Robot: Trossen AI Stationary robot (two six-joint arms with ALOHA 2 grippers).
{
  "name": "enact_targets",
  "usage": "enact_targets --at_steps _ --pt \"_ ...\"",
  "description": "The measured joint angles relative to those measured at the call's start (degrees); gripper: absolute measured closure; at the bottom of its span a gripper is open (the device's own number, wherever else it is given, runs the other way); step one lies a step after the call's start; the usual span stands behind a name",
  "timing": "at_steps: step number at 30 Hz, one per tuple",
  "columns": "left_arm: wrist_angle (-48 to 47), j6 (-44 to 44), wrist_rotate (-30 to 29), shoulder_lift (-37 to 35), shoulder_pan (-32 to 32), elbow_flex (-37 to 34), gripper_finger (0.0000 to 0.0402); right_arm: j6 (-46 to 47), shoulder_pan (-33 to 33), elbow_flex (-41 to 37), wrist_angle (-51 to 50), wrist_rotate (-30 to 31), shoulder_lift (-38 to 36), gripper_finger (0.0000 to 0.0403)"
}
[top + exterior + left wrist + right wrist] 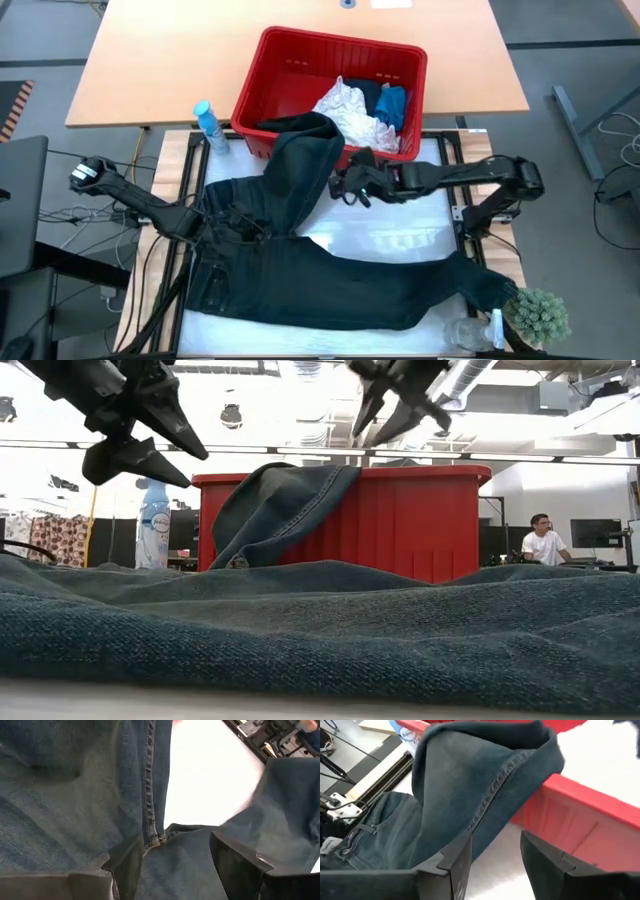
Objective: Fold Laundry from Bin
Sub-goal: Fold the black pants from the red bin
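Dark blue jeans (330,280) lie spread across the table. One leg (305,150) runs up and drapes over the near rim of the red bin (290,60). The other leg stretches toward the table's right near corner. A white crinkled garment (350,108) and a small bright blue item (392,102) lie inside the bin. My left gripper (228,228) hovers open above the jeans' waist and crotch (160,840), clear of the cloth in the low view (165,440). My right gripper (345,188) hangs open in the air beside the draped leg (485,795), near the bin's front wall.
A blue spray bottle (210,127) stands left of the bin. A small green plant (538,315) and a clear jar (470,330) sit at the table's right near corner, by the jeans' leg end. A person (545,545) sits in the room behind.
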Motion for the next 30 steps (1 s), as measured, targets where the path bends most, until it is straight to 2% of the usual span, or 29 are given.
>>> enact_targets --at_steps 4,10,16,20,24,25,30 --pt "-0.2 -0.1 0.2 0.0 0.0 0.0 0.0182 -2.8 -2.4 0.0 5.1 -1.3 2.3 0.0191" --pt "-2.3 -0.4 0.6 0.0 0.0 0.0 0.0182 -3.1 -6.2 0.0 6.5 -4.7 5.5 0.0185" --pt "-11.6 -1.3 -1.1 1.5 0.0 -0.3 0.0182 -7.3 -8.0 0.0 13.7 -7.6 7.8 0.0199" --pt "-12.1 -4.8 -2.3 2.9 0.1 -3.7 0.0182 -5.8 -8.2 0.0 13.1 -7.6 7.8 0.0256" --pt "-9.3 -8.9 -1.0 4.3 0.1 -8.8 0.0182 -5.6 -8.1 0.0 12.1 -7.6 7.3 0.037" --pt "-8.9 -10.3 -0.5 4.7 0.1 -10.4 0.0182 -6.1 -8.0 0.0 12.1 -7.6 7.1 0.0383" --pt "-4.9 -17.9 0.1 6.3 0.1 -17.4 0.0182 -5.5 -7.0 0.0 11.5 -7.7 6.6 0.039"
